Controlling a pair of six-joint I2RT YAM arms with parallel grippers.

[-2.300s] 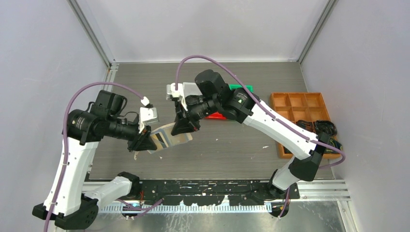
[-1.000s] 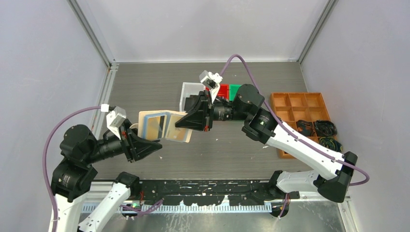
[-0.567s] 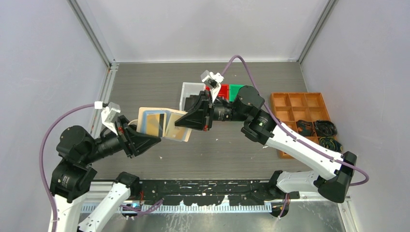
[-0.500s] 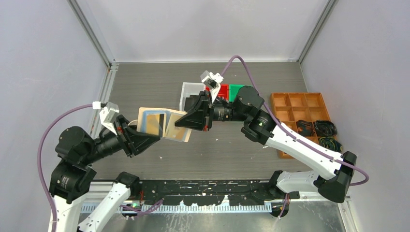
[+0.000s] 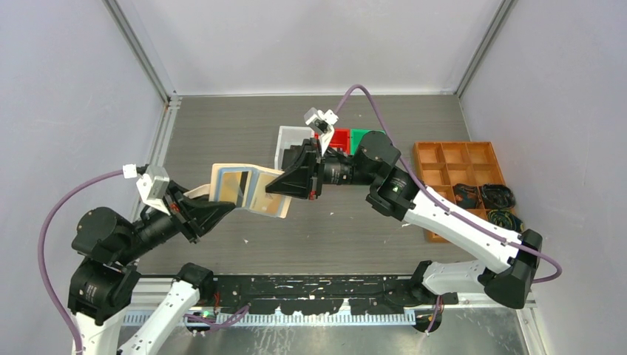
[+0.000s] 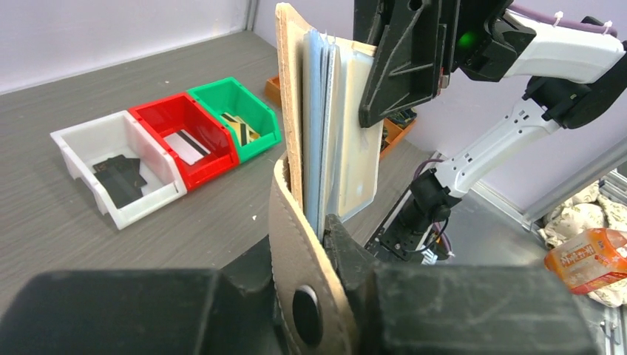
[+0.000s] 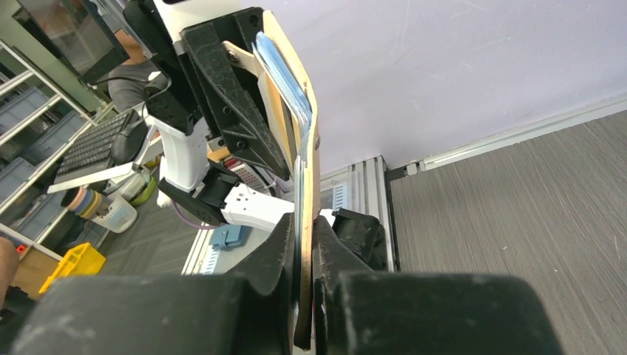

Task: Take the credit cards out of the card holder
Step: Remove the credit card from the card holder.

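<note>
Left hand (image 5: 219,210) and right hand (image 5: 284,185) pinch opposite ends of beige leather card holder (image 5: 249,190). Probably light, floppy; hold the covers.

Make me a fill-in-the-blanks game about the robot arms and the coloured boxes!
The left gripper and right gripper both clamp the ___.
The white bin holds a card coloured ___.
The red bin sits between the white bin and the ___ one.
Missing words: card holder, black, green.
</note>
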